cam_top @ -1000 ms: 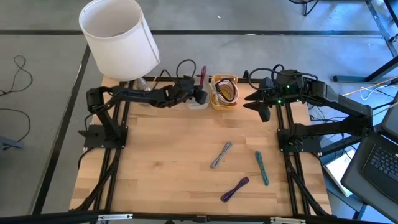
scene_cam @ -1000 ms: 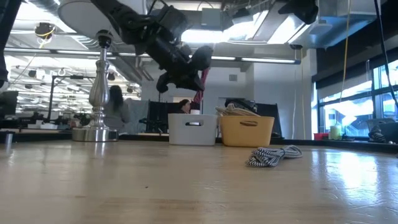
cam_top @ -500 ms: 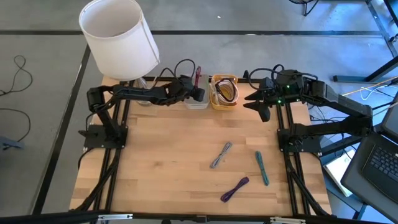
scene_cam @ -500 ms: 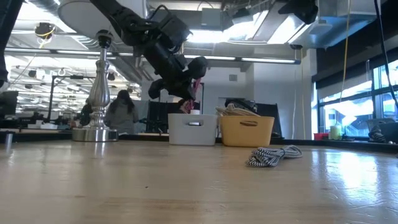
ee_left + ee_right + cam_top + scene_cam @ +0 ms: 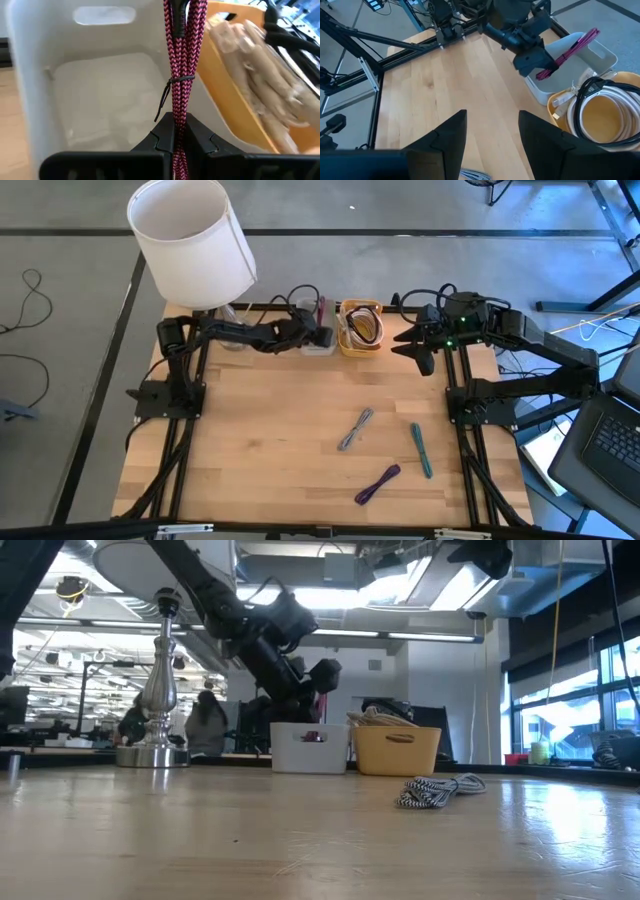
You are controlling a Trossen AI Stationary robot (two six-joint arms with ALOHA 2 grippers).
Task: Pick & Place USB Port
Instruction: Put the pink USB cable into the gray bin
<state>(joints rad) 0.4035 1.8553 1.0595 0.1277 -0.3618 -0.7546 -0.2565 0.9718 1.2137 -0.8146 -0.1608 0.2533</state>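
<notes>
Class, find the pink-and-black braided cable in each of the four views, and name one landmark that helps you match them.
High view: pink-and-black cable over the white bin, top centre.
Low view: a short stretch of it, centre-left, above the bin.
Left wrist view: centre, clamped in the left gripper.
Right wrist view: upper right, slanting over the bin.
Shared landmark: the white bin.

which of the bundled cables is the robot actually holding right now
The pink-and-black braided cable, pinched in the shut left gripper over the white plastic bin. The grey striped, teal and purple cables lie loose on the wooden table.

Straight down over the whole table [image 5: 250,440]; level across its top (low); wrist views close, both sharing the white bin [image 5: 90,95].
</notes>
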